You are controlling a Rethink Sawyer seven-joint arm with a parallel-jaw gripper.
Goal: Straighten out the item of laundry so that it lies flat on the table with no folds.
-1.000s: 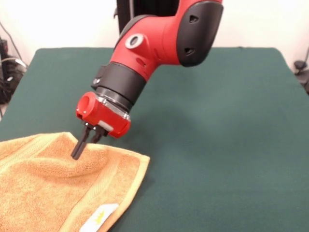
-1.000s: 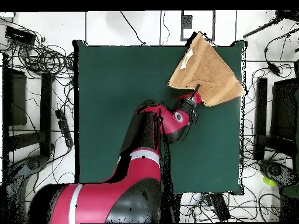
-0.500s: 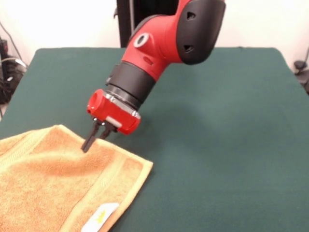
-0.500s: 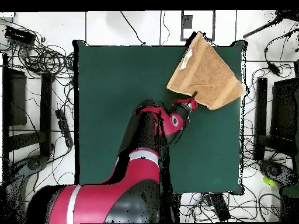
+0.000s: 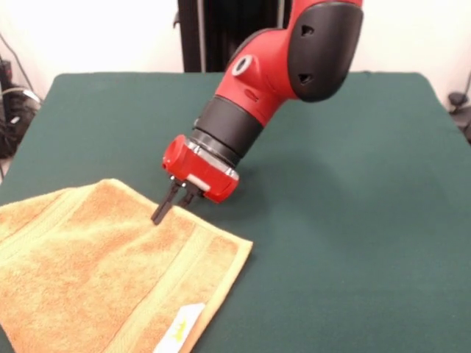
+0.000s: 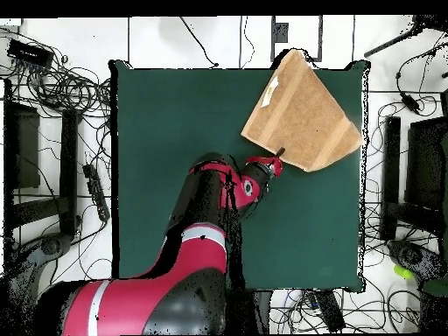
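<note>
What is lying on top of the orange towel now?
On the towel only the closed tips of the gripper press near its far edge, and its white label shows. What lies beneath the towel is covered.

Table surface and load

The table (image 5: pixel 353 184), covered in plain dark green cloth, carries one item: an orange-tan towel (image 5: pixel 96 279) lying spread at a corner, its edge overhanging the table border in the overhead view; a white label (image 5: pixel 180 332) sits at its hem.

I see bare table (image 5: pixel 353 220) around the towel (image 5: pixel 96 279); only my own arm (image 5: pixel 272 81) overhangs the middle.
</note>
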